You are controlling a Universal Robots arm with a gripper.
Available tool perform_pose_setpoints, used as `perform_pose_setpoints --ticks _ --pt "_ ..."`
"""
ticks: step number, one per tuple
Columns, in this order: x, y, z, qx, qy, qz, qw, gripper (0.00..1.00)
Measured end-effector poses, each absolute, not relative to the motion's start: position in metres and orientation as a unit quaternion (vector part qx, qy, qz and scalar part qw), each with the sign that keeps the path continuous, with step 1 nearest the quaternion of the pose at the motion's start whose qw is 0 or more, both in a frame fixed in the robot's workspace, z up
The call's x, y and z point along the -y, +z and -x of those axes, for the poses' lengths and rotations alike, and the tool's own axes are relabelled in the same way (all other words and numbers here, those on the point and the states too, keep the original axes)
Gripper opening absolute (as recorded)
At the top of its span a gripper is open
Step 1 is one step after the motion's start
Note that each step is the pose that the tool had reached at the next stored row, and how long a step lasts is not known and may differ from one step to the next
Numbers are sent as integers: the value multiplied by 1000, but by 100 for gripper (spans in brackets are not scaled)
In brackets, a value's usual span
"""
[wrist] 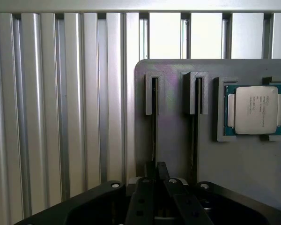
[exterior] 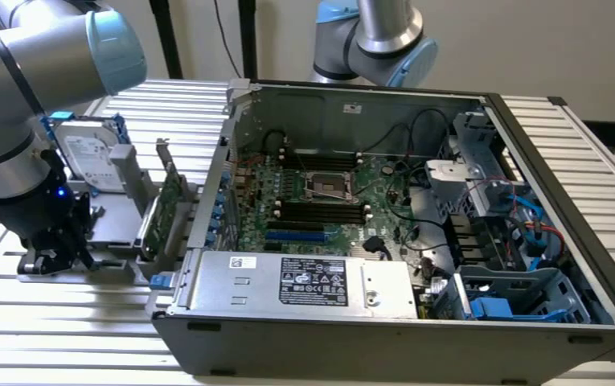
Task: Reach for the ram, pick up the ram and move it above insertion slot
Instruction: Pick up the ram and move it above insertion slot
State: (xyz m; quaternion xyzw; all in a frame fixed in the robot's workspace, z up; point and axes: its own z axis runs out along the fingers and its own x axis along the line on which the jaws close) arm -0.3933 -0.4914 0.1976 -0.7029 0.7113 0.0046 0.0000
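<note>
The ram stands on edge in one slot of a grey holder plate and appears as a thin dark strip. My gripper sits low over the near end of that strip, its two dark fingers drawn together on either side of it. In the exterior view the gripper is down at the holder on the exterior view's left, beside the open computer case, and hides the ram. The black insertion slots lie on the green motherboard inside the case.
A processor chip rests in a pocket of the holder plate. A silver hard drive in a blue frame and a green expansion card stand upright between my arm and the case. A second arm rises behind the case.
</note>
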Motion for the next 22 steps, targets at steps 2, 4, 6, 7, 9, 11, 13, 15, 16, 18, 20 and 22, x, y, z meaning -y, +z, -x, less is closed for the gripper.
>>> perform_pose_setpoints --ticks 2,4,6,7,9,11,13,15,16,18,20,22 --pt "491 198 393 -711 5 703 0 14" --pt "491 198 393 -711 5 703 0 14" --pt "491 201 393 -711 5 703 0 14" --pt "491 203 393 -711 5 703 0 14" --pt "491 207 393 -711 5 703 0 14" --pt "491 212 393 -711 5 703 0 14" --pt "491 219 393 -711 5 703 -1 14" --pt "491 228 393 -711 6 703 -1 14" --pt "491 233 393 -711 6 703 -1 14" --pt "491 242 393 -711 6 703 -1 14" --pt "491 251 392 -711 6 703 -2 14" --pt "491 260 391 -711 6 703 -2 14"
